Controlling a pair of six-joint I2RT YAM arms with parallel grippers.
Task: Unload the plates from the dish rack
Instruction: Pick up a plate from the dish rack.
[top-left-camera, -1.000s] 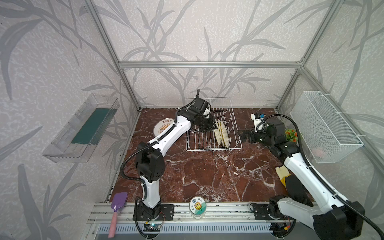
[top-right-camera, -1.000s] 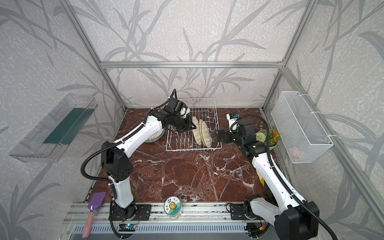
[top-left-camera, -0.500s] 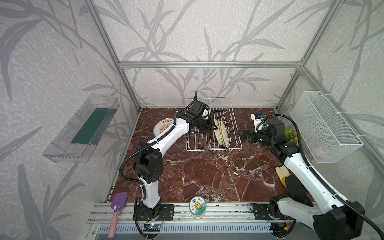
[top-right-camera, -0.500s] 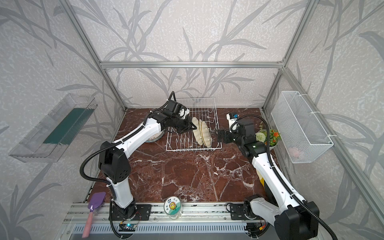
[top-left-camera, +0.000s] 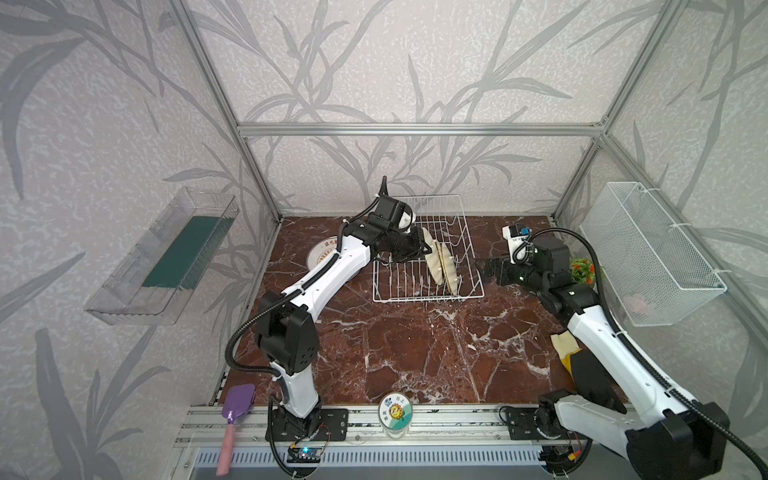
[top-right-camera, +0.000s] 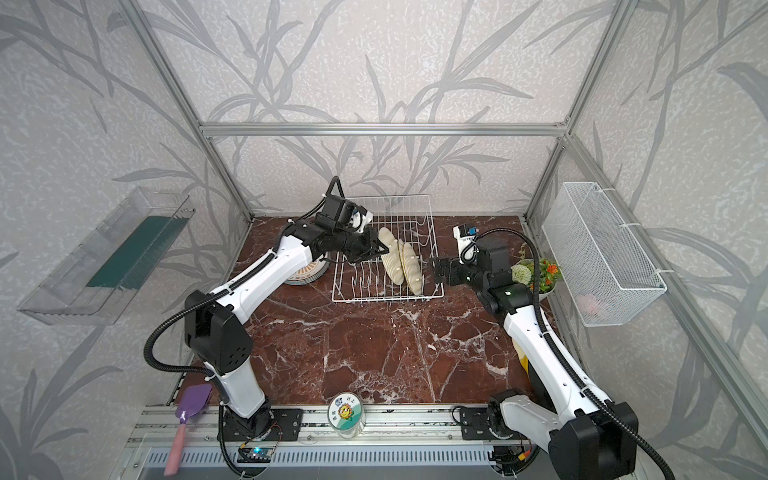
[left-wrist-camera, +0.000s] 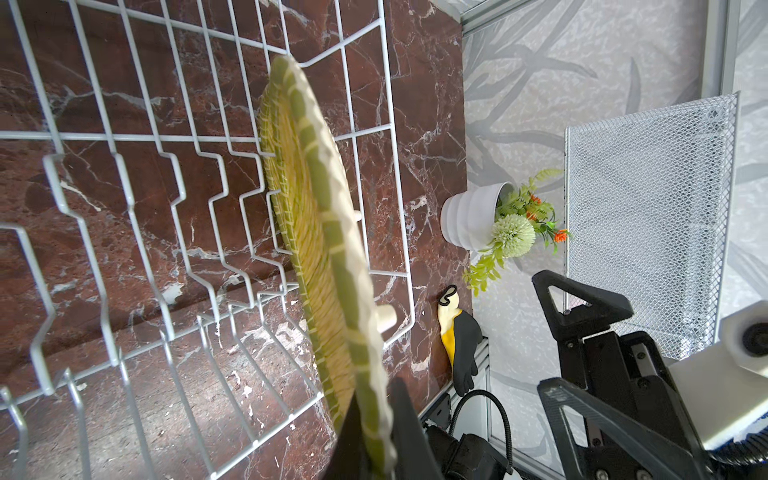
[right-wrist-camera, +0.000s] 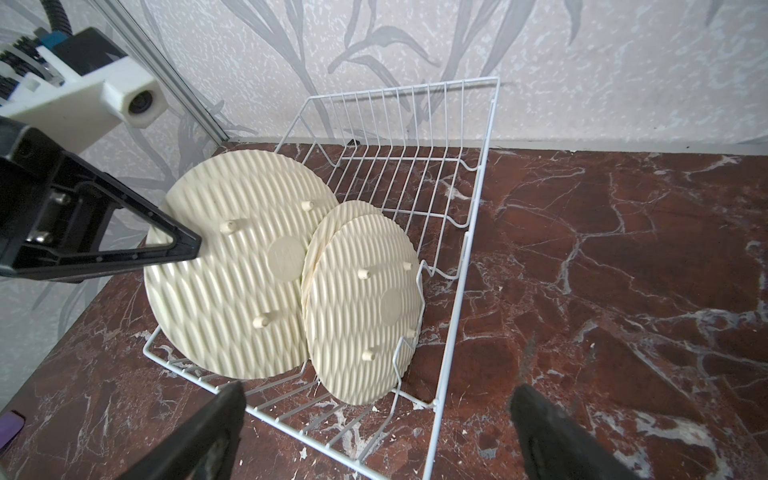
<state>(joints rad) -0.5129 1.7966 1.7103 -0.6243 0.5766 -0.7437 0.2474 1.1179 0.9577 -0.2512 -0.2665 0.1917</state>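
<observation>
So, approx halfway: white plates (top-left-camera: 321, 254) already out on tabletop (top-left-camera: 415, 353) beside dish rack (top-left-camera: 415, 296). Three woven plates (right-wrist-camera: 361, 307) remain inside. My L pincer (left-wrist-camera: 374, 415) grips one's rim, not out yet. R pincer (top-left-camera: 484, 269) wide, empty, by rack's end.

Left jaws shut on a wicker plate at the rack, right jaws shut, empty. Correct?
No: the right gripper has its jaws wide open, per the right wrist view. It is empty; the left gripper is shut on the wicker plate at the rack.
</observation>
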